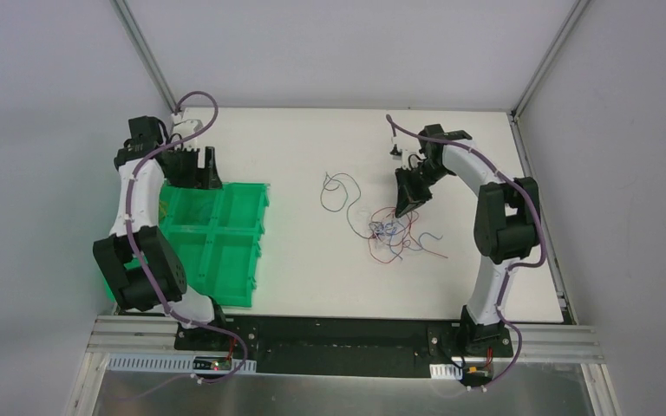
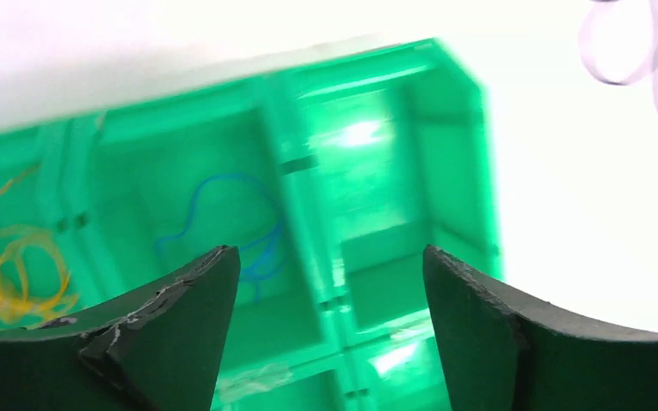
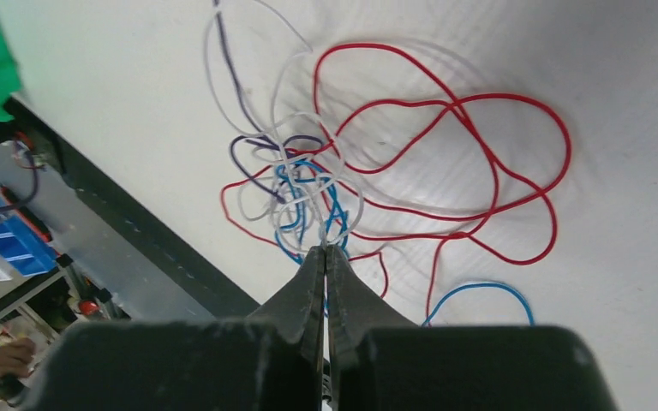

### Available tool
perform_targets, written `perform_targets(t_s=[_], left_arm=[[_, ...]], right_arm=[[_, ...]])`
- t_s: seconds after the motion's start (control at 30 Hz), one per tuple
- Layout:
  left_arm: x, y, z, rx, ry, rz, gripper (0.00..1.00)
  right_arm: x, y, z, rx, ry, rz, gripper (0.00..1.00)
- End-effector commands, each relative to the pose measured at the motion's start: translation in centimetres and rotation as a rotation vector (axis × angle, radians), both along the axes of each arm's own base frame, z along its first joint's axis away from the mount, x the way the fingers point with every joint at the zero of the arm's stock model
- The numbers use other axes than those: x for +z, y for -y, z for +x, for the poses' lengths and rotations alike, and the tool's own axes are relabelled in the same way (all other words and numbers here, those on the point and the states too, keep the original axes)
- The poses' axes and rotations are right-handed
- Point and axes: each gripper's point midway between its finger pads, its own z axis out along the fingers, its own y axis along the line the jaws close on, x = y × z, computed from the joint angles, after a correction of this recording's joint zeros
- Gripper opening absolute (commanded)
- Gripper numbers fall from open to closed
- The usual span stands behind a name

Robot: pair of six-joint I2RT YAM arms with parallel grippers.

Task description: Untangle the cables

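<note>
Left arm folded, wrist over the bin (image 1: 225, 232). Left end effector (image 2: 330, 257) spread, empty. Blue cable (image 2: 214, 178) and yellow cable (image 2: 8, 274) lie in neighbouring bin compartments. Right arm bends down to the tangle (image 1: 390, 230) on the desk (image 1: 312, 277), right of the bin. Right end effector (image 3: 326, 250) pressed together, pinching the white cable (image 3: 276, 103).

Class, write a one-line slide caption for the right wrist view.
Right gripper pinching the knot of red, blue, purple and white cables on the white table.

White table (image 1: 312, 282): green bin (image 1: 214, 232) left, cable tangle (image 1: 390, 232) right
</note>
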Motion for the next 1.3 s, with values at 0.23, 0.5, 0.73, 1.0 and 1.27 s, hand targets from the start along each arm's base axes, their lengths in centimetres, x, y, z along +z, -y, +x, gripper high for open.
perform_targets(t_s=[0.23,0.5,0.73,1.0,1.27], left_arm=[[8.4,28.0,-5.6,-0.736,0.247,-0.376,0.77],[6.7,38.6,-6.8,-1.009,0.424,-0.379,0.65],[4.4,42.7,-6.1,-1.128,0.500,-0.311,0.65],[7.8,43.1,-6.6,-1.110,0.534,-0.334,0.00],[13.9,41.9,-8.1,-1.040,0.538,-0.395,0.00]], right_arm=[[7.1,-5.1,-2.3,-0.061,-0.051,0.374,0.00],[11.4,-6.8,-3.4,-0.050,-0.035,0.537,0.00],[14.7,-7.7,-5.3,0.015,0.010,0.615,0.00],[14.3,-6.8,-5.1,0.001,0.067,0.554,0.00],[3.2,-5.6,-0.4,-0.115,0.111,0.167,0.35]])
